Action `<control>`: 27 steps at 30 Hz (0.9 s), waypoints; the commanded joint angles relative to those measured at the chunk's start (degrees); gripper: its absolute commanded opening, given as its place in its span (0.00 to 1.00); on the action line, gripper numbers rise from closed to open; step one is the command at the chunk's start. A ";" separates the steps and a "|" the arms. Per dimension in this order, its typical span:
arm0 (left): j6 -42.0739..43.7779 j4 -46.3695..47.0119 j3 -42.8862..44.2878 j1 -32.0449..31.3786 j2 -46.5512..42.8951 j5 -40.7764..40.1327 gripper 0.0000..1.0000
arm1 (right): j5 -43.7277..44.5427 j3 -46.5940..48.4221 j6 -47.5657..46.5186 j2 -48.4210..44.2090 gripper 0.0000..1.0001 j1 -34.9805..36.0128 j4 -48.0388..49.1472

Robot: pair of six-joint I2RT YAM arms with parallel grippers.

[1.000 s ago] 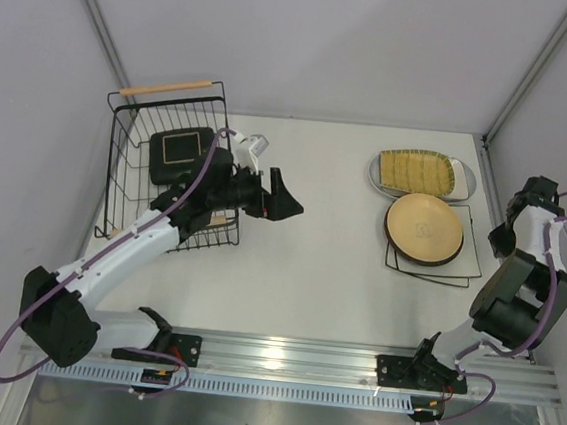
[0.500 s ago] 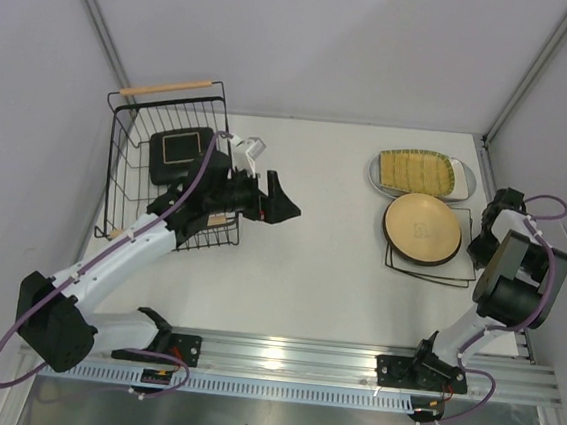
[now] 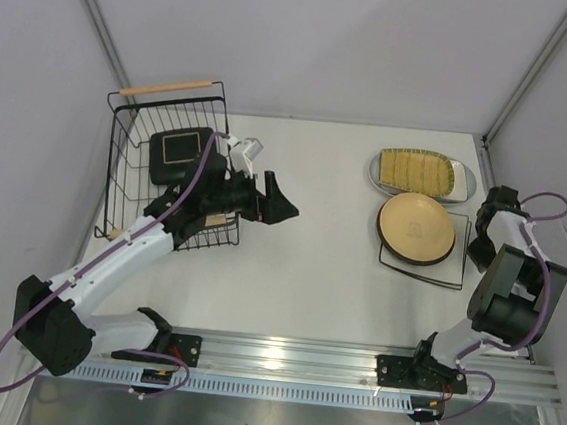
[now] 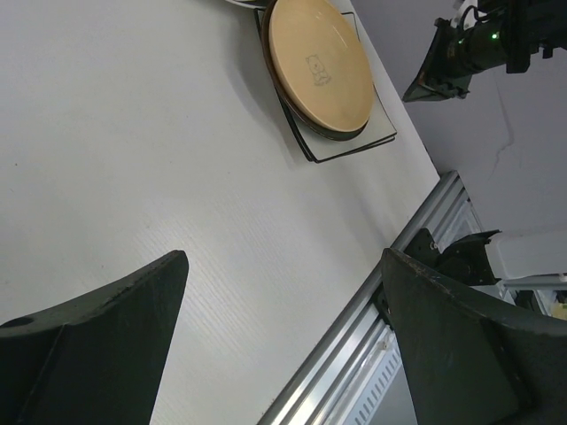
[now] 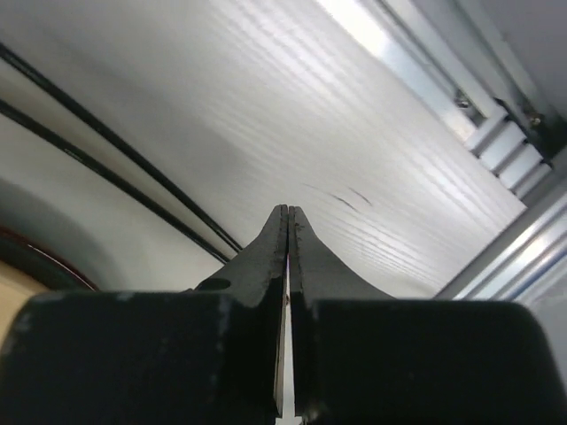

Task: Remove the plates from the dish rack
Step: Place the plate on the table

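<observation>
Plates sit in two places in the overhead view. One black-rimmed teal square plate (image 3: 179,152) lies inside the dish rack (image 3: 122,172) at upper left, its right edge hidden by the left arm; whether it lies flat or leans cannot be told. The other plates are in two piles at upper right.

The rear pile has three plates: a mustard ribbed plate (image 3: 416,171), its long axis running left to right across the frame, on a white plate, on a grey round plate (image 3: 467,183) that shows only at its edges. The near pile has a tan round plate (image 3: 417,228) on a dark round plate (image 4: 332,133), of which only the rim shows, on a white square plate (image 4: 372,133) with a thin black edge. Whether a second square lies beneath is unclear.

The rack's long axis runs up and down the frame. One wooden handle (image 3: 165,88) shows whole at its far end; the near one is mostly hidden by the arm.

The left tool (image 3: 285,199) is spread wide over the bare worktop (image 3: 318,276), just right of the rack and holding nothing. The right tool (image 5: 287,212) is pressed together, empty, beside the square plate's right edge.
</observation>
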 commanded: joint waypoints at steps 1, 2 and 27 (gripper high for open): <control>0.11 1.01 -0.51 0.61 -2.07 -0.54 0.96 | 7.28 5.32 1.90 -4.39 0.00 -0.73 -2.86; 0.11 1.09 -0.68 0.61 -2.07 -0.63 0.96 | 7.54 6.38 2.07 -5.10 0.00 -0.65 -3.99; -0.68 -1.28 -3.93 1.58 -5.85 -8.89 0.96 | -39.49 39.16 -0.21 21.96 0.00 30.64 -0.39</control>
